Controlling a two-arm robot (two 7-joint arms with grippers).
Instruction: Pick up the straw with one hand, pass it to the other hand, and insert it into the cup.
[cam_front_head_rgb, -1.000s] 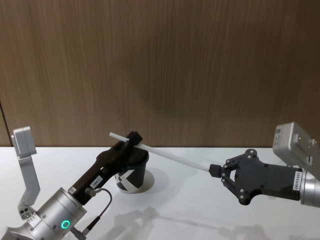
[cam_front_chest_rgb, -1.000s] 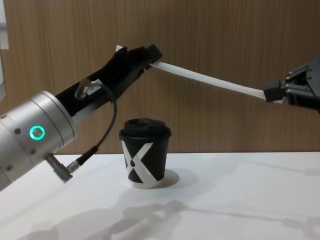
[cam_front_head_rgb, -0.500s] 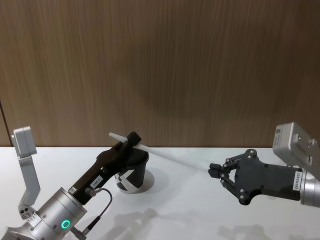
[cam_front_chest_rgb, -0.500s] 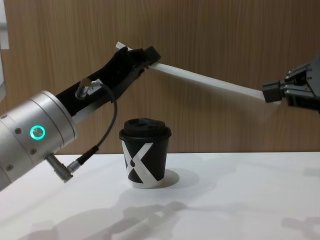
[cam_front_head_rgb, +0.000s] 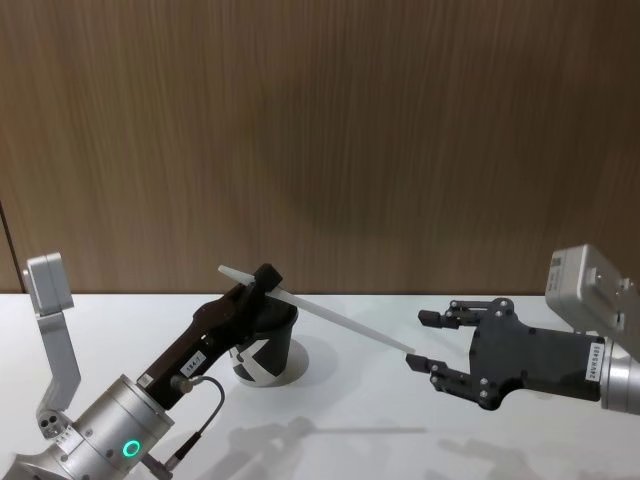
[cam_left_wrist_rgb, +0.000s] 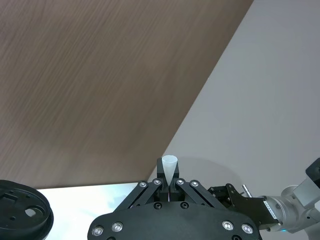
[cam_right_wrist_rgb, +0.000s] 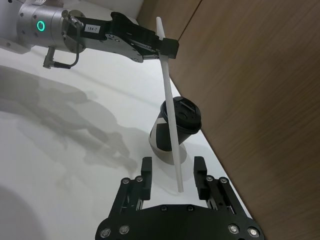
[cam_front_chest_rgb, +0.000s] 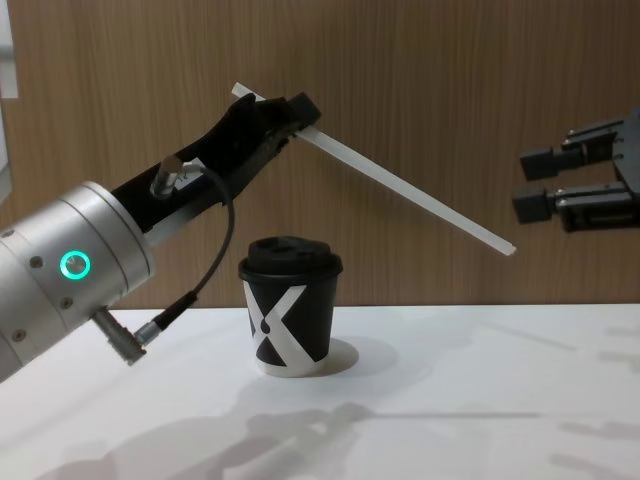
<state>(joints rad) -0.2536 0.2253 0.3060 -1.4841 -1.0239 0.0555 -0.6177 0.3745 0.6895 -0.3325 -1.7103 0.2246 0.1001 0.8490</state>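
One end of the straw (cam_front_chest_rgb: 400, 190) sat pinched in the left gripper (cam_front_chest_rgb: 287, 113) above the cup (cam_front_chest_rgb: 290, 318). The right gripper (cam_front_chest_rgb: 533, 183) gaped, seemingly clear of it.

From the left hand (cam_front_chest_rgb: 294, 112) above the cup (cam_front_chest_rgb: 289, 318), the straw (cam_front_chest_rgb: 400, 186) slants toward the right hand (cam_front_chest_rgb: 532, 182).

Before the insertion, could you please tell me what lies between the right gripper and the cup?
In the head view, the straw, held by the left gripper, slants above the table toward the open right gripper.
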